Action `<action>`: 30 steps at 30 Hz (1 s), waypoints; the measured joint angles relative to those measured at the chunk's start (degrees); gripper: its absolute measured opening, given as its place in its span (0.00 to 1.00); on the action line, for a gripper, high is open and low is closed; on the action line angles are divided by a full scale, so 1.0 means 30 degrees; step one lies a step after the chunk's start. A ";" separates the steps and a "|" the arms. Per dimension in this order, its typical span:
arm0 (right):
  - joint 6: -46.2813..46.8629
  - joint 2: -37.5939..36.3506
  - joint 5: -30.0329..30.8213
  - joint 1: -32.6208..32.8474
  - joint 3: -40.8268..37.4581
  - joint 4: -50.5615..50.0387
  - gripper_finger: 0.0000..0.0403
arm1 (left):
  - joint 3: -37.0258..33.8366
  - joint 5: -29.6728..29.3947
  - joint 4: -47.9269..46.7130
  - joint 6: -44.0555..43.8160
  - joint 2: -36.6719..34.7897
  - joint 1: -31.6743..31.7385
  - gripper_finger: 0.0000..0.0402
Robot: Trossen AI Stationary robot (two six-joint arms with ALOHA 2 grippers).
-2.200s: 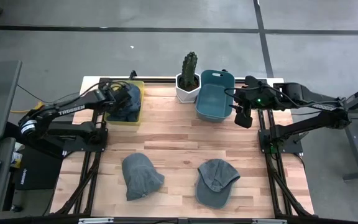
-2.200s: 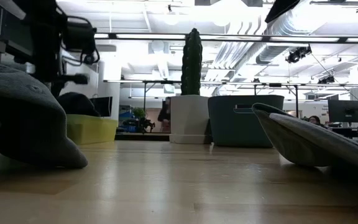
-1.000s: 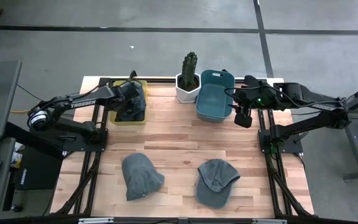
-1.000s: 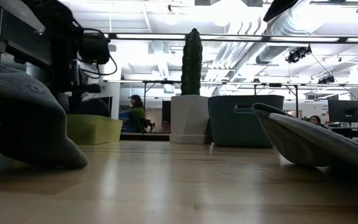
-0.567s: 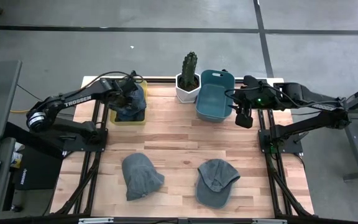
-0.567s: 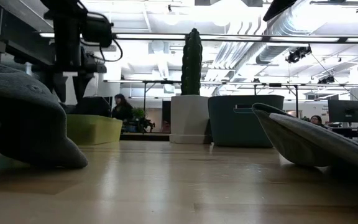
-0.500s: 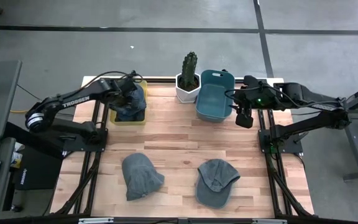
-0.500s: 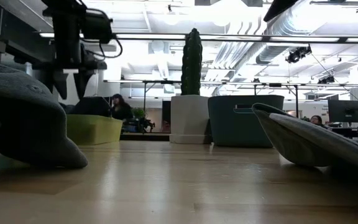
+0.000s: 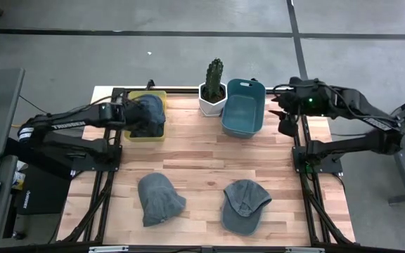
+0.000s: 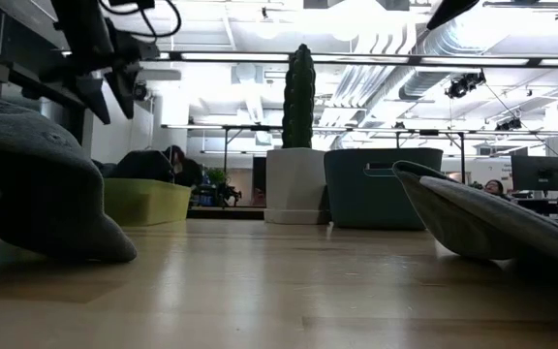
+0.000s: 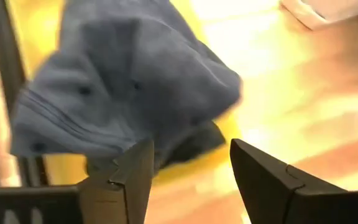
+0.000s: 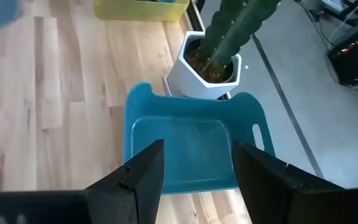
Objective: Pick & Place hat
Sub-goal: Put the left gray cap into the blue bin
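A dark blue-grey hat (image 9: pixel 148 112) lies heaped in the yellow bin (image 9: pixel 140 137) at the table's far left, bulging over the rim (image 11: pixel 123 81). My left gripper (image 9: pixel 126 114) hangs open above the bin's left side, tilted down, touching nothing (image 11: pixel 191 171) (image 10: pixel 105 92). Two more grey hats rest on the near table, one left of centre (image 9: pixel 159 199) and one right of centre (image 9: pixel 245 205). My right gripper (image 9: pixel 285 125) stands open in the air right of the teal bin (image 9: pixel 243 107), looking down on it (image 12: pixel 194 168).
A cactus in a white pot (image 9: pixel 214 91) stands at the far edge between the yellow bin and the teal bin. Bare wood lies across the table's middle (image 9: pixel 209 154). In the low view the two near hats (image 10: pixel 37 184) (image 10: pixel 497 218) fill the foreground.
My left gripper has opened and let go of the hat, then risen. The hat stays heaped in the yellow bin. My right gripper has shifted a little toward the table's right edge, still open.
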 joint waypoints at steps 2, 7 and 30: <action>-0.0292 -0.0137 -0.0657 -0.0444 0.0000 -0.0004 0.45 | 0.0000 -0.0147 -0.0001 -0.0630 0.0009 -0.1333 0.46; -0.0952 -0.0387 -0.1523 -0.1218 0.0000 -0.0069 0.45 | 0.0000 -0.0183 0.0032 -0.2576 0.0169 -0.4835 0.38; -0.1203 -0.3467 -0.6064 -0.2153 -0.6156 0.2592 0.45 | 0.6612 0.0245 -0.0322 -0.8650 0.8117 -1.6519 0.01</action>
